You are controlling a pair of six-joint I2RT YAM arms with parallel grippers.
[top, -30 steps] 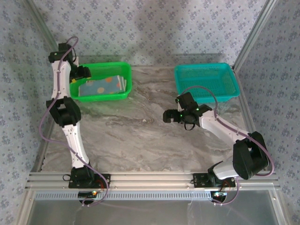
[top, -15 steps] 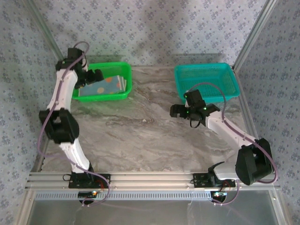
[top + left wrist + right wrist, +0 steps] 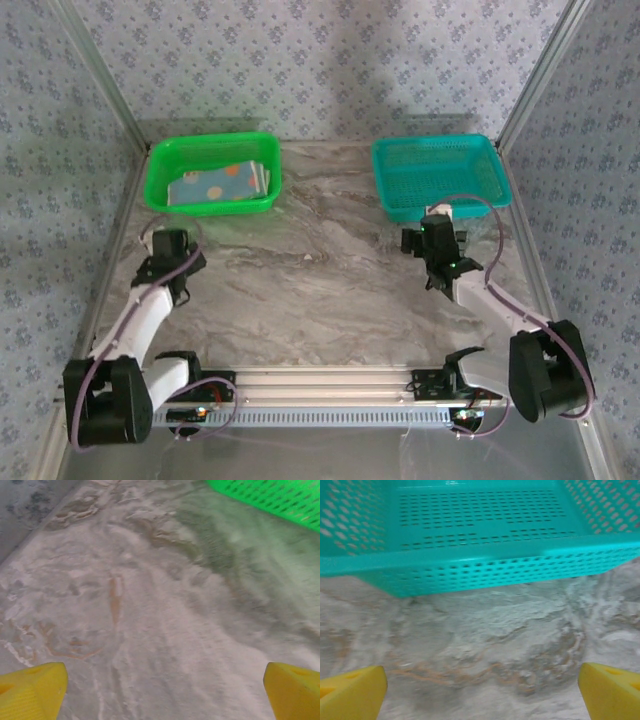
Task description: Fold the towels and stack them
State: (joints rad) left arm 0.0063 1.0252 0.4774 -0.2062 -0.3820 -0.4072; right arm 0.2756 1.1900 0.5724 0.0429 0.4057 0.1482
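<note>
At the near edge, the 2 arm bases sit on aluminium rails [image 3: 330, 385]. The left arm is folded low along the left side. The left tool [image 3: 166, 243] hangs over the bare marbled tabletop [image 3: 310, 290], well short of the green basket [image 3: 210, 207]. In the left wrist view its 2 yellow fingertips [image 3: 31, 690] sit in the bottom corners, cut off by the frame. The gap between them is wide and holds nothing but marble. A corner of green mesh is clipped at the top right.

The right tool [image 3: 436, 225] sits just in front of the teal basket [image 3: 390, 200]. In the right wrist view its fingertips [image 3: 351, 692] are equally far apart and grip nothing. The basket's near wall runs across the upper half, slightly blurred, and its sides run out of frame.

Farther back, the towels [image 3: 222, 184] lie inside the green basket as 1 folded pile. The top one is light blue with orange-yellow spots. Layered edges show along the pile's right side, too small to count or tell by pattern, and the basket's near wall hides the pile's front edge.
</note>
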